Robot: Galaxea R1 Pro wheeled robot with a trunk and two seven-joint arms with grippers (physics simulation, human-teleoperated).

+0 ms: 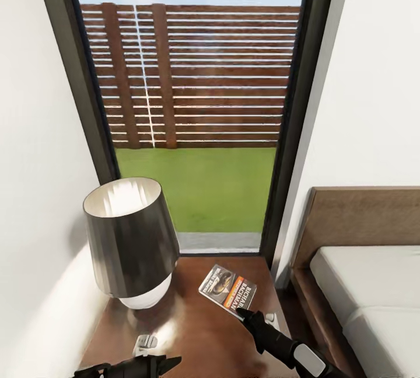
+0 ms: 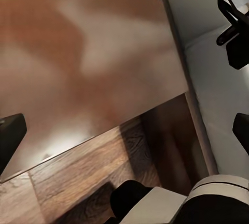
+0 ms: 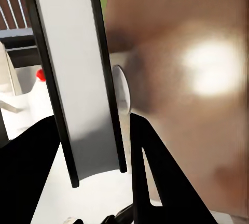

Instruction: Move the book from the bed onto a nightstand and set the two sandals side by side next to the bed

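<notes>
Book (image 1: 228, 293) gripped edge-on in right claw (image 1: 244, 314), fingers (image 3: 150, 172) clenched either side, hovering tilted above nightstand surface (image 1: 198, 331) beside bed (image 1: 373, 290). Placing step, nearly done by the look of it; next: lower flat, release, then sandals. Lamp (image 1: 131, 244) close by, only obstacle; left claw (image 1: 146, 363) low at near edge, spread and empty.

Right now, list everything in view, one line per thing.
Book: one, dark cover with an orange band, above the nightstand, held in the right claw.
Nightstand: one, glossy brown, below the window.
Lamp: one, black shade and white base, on the nightstand.
Window: one, dark frame, showing a fence and grass.
Bed: one, off-white mattress and brown headboard, right of the nightstand.
Right claw: black, shut on the book.
Left claw: black, over the nightstand's near edge.
</notes>
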